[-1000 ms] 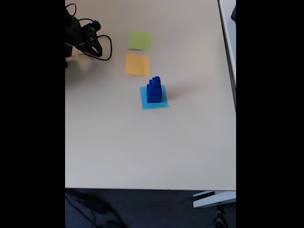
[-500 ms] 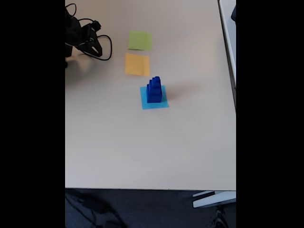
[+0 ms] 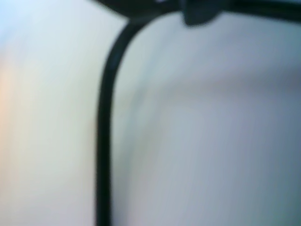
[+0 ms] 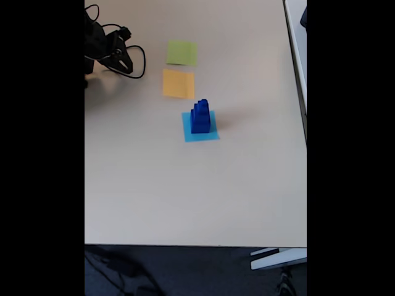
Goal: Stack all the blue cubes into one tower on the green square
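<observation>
In the fixed view the blue cubes (image 4: 200,117) stand stacked as one stepped tower, largest at the bottom, on a flat light blue paper square (image 4: 210,135) near the table's middle. The green square (image 4: 182,53) lies bare at the back. My gripper (image 4: 119,57) rests folded at the back left corner, far from the tower and holding nothing I can make out; its jaws are too small and dark to read. The wrist view is blurred, showing pale table surface and a black cable (image 3: 104,141).
An orange paper square (image 4: 178,83) lies between the green square and the tower. A black cable (image 4: 139,65) loops on the table beside the arm. The table's front edge (image 4: 197,245) runs across the lower part, with dark floor below.
</observation>
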Action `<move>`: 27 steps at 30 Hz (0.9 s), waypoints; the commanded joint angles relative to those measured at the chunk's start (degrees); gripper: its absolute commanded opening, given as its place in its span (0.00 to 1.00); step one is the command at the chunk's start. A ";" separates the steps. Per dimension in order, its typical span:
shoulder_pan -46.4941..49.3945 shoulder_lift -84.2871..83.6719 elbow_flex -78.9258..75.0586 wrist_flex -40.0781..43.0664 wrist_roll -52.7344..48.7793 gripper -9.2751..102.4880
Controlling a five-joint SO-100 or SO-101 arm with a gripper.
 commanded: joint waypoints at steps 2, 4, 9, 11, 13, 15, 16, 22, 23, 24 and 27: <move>-0.18 1.49 -1.05 0.18 -0.26 0.08; -0.18 1.49 -1.05 0.18 -0.26 0.08; -0.18 1.49 -1.05 0.18 -0.18 0.08; 0.00 1.49 -1.05 0.18 0.09 0.08; -0.18 1.49 -1.05 0.18 -0.44 0.08; -0.79 1.49 -0.88 -0.53 -0.88 0.08; -0.88 1.49 -0.62 -1.76 -1.05 0.08; -1.67 1.49 1.14 -8.44 -2.20 0.08; -1.76 1.49 1.67 -10.20 -3.16 0.08; -1.76 1.49 2.20 -12.48 -2.99 0.08; -3.08 1.49 1.32 -15.03 -4.31 0.08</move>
